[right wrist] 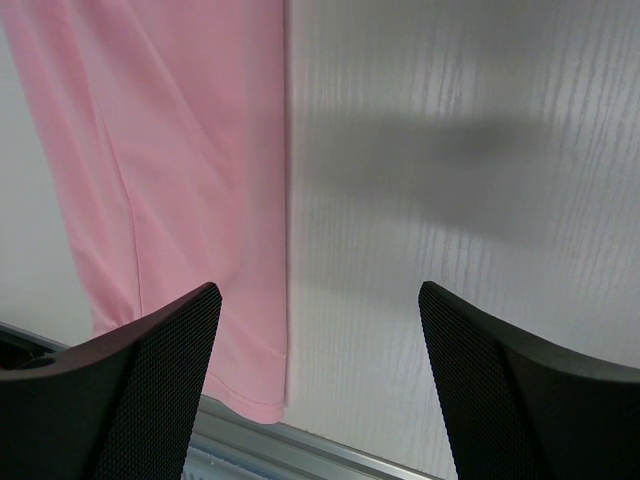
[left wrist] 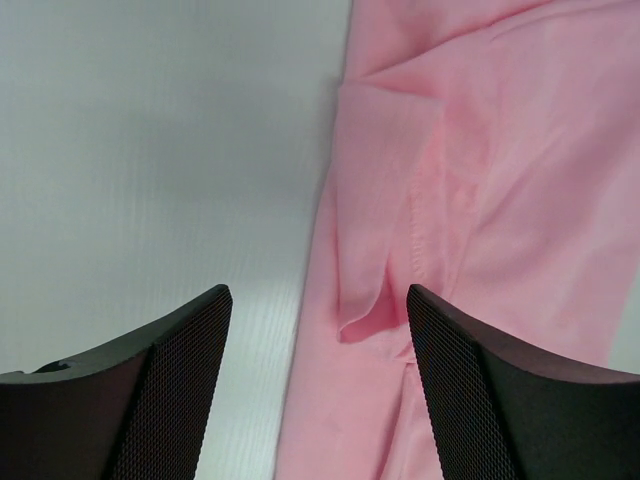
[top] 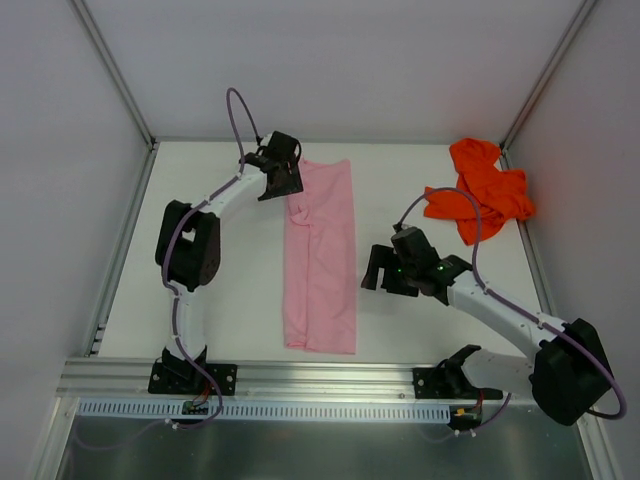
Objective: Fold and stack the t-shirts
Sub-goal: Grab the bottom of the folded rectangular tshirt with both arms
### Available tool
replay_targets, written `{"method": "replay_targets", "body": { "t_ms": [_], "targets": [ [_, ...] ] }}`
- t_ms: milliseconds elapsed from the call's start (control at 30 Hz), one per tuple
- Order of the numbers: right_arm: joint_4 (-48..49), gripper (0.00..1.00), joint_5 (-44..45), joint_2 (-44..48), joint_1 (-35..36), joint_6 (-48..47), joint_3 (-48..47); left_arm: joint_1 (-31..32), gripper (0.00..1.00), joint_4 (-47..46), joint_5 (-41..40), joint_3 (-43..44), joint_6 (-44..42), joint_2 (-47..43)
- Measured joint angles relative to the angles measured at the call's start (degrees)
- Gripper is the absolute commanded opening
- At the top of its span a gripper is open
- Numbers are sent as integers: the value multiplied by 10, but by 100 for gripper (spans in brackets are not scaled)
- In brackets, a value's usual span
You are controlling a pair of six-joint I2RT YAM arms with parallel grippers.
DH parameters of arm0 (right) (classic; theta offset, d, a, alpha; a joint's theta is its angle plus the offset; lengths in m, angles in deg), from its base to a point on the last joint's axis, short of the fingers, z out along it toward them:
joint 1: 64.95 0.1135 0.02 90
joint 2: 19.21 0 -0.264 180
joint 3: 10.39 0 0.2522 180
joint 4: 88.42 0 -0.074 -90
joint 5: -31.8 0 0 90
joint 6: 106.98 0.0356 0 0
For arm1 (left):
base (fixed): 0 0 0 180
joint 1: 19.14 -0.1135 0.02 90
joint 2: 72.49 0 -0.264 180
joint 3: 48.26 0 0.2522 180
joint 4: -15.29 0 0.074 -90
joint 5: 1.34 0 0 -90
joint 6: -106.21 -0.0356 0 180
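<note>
The light pink t-shirt (top: 322, 260) lies flat on the white table as a long narrow strip folded lengthwise, running from the back to the near edge. The orange-red t-shirt (top: 482, 188) sits crumpled in the back right corner. My left gripper (top: 285, 188) hovers open over the strip's far left edge. In the left wrist view its fingers straddle a small fold of the pink cloth (left wrist: 480, 180), and the left gripper (left wrist: 318, 292) holds nothing. My right gripper (top: 380, 270) stands open just right of the strip. The right wrist view has the right gripper (right wrist: 320, 288) over the pink hem (right wrist: 180, 150) and bare table.
A metal rail (top: 320, 375) runs along the table's near edge, also seen as the rail (right wrist: 330, 455) just past the pink hem. White enclosure walls and grey corner posts (top: 115, 75) bound the table on the left, back and right.
</note>
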Motion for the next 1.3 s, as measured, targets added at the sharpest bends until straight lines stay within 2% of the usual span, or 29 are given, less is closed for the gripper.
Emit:
{"method": "replay_targets", "body": {
  "t_ms": [200, 433, 533, 767, 933, 1300],
  "targets": [
    [11, 84, -7, -22, 0, -5, -13, 1, 66, -24, 43, 58, -36, -6],
    [11, 84, -10, -39, 0, -8, -14, 14, 61, -36, 91, 65, -52, 12],
    [10, 84, -10, -40, 0, -10, -16, 21, 57, -31, 88, 76, -55, 36],
    [10, 84, -10, -40, 0, -14, -24, 27, 55, -10, 48, 89, -66, 78],
    [9, 84, -9, -40, 0, -14, -25, 26, 56, 3, 19, 101, -74, 92],
    [4, 85, -9, -40, 0, -14, -25, 27, 64, 5, 26, 126, -98, 128]
  ]
}}
